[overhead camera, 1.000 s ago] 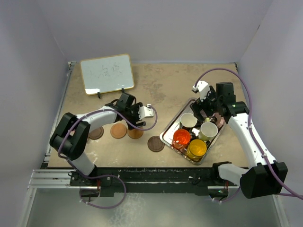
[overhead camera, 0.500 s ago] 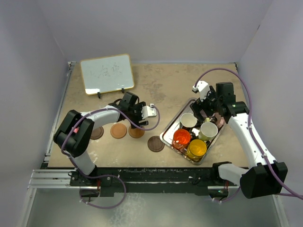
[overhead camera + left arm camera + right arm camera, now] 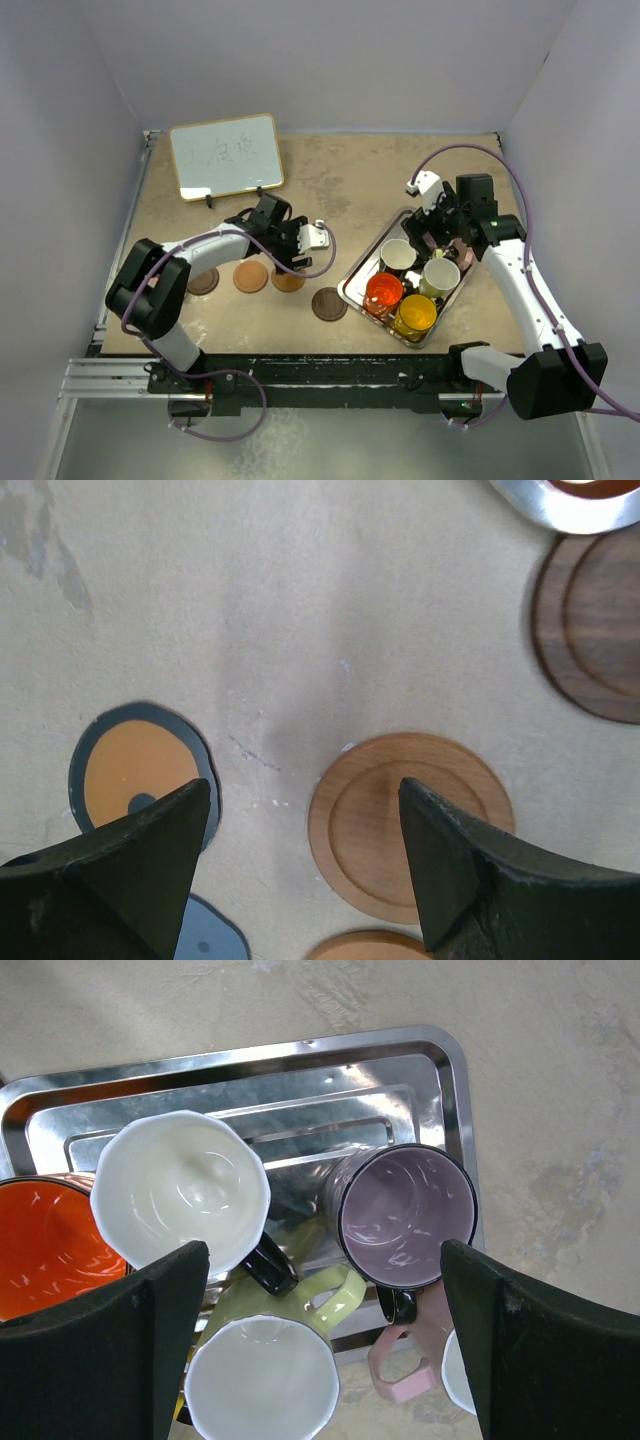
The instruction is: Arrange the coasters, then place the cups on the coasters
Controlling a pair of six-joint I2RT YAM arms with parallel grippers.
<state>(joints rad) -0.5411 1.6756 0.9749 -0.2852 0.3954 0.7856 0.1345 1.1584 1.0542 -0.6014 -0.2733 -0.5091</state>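
Saw left jaws released, empty, over the bench (image 3: 300, 610): tan coaster (image 3: 400, 830) between them beside one finger (image 3: 470, 890), black-rimmed coaster (image 3: 135, 775) partly under the other, brown coaster (image 3: 600, 630) well ahead. Saw right jaws released, empty, above the tray (image 3: 300, 1060): purple cup (image 3: 405, 1215) and black-handled cup (image 3: 180, 1200) between them, yellow-green cup (image 3: 265, 1390) nearer the wrist.

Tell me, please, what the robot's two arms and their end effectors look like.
Both the left arm and the right arm have white tubular links joined by bulky black joints. A lilac cable loops loosely along each, and a small white camera block sits at each wrist. The left end effector and right end effector carry matte black, wedge-shaped fingers.
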